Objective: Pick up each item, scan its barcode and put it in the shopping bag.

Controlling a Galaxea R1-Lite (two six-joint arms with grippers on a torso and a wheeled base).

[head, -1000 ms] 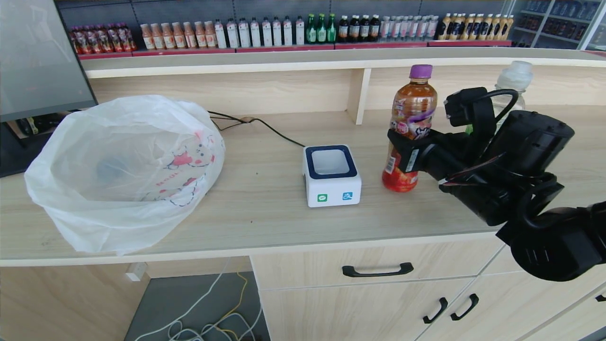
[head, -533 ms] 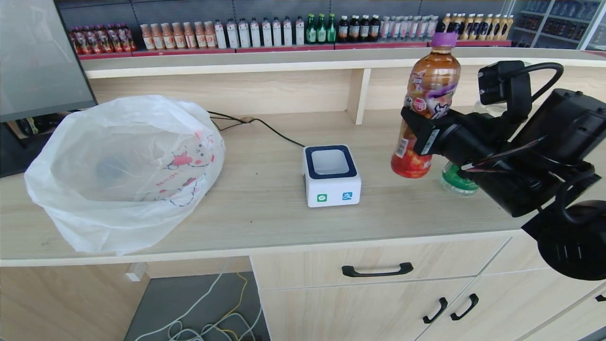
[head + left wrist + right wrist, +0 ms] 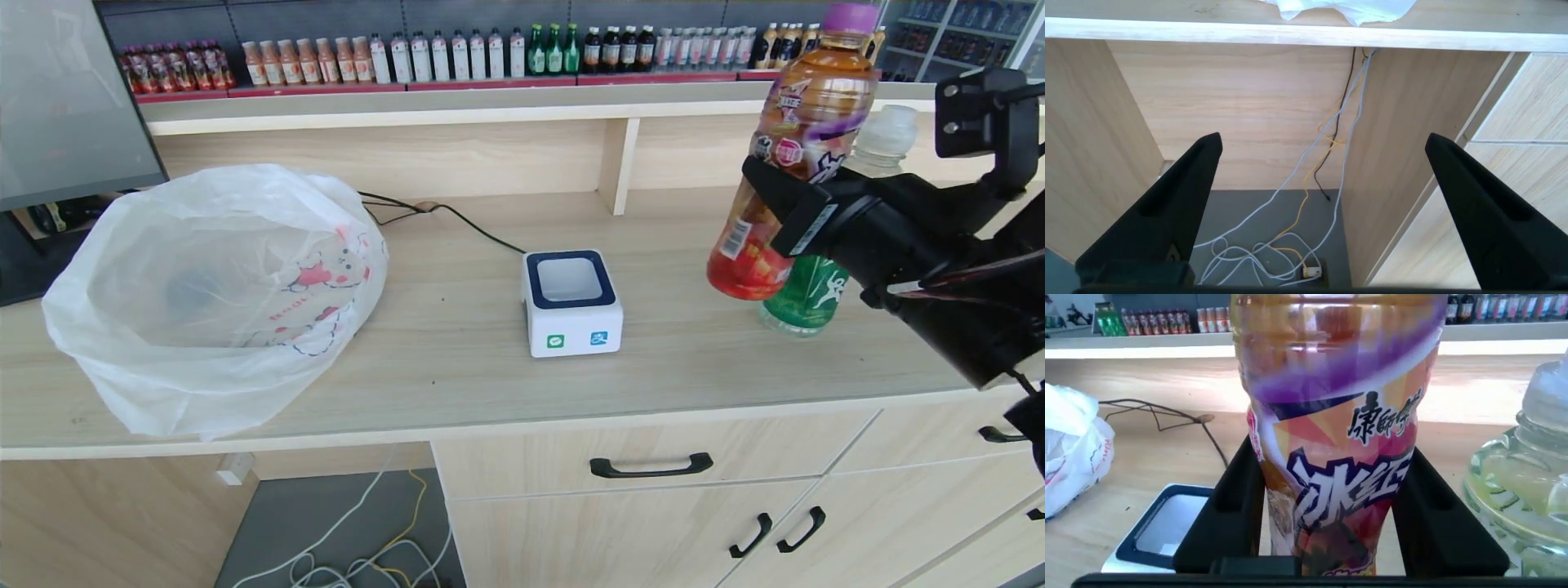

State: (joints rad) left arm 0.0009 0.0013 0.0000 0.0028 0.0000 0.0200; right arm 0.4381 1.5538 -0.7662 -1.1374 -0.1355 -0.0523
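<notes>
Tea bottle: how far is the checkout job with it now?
Done: the right tool grips the tea bottle above the counter. In hand: it hangs right of the scanner, not over it. Left: scanning, putting it in the shopping bag, then the green-label bottle.

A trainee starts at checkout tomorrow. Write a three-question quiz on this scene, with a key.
1. True or false: the tea bottle stands on the counter.
2. Which sits on the counter between the shopping bag and the right claw? A. scanner B. basket C. tray
3. Fill in: the left claw, in front of the counter, is ___.
Key: 1. False: the right claw holds it aloft, tilted. 2. A. 3. open.
</notes>
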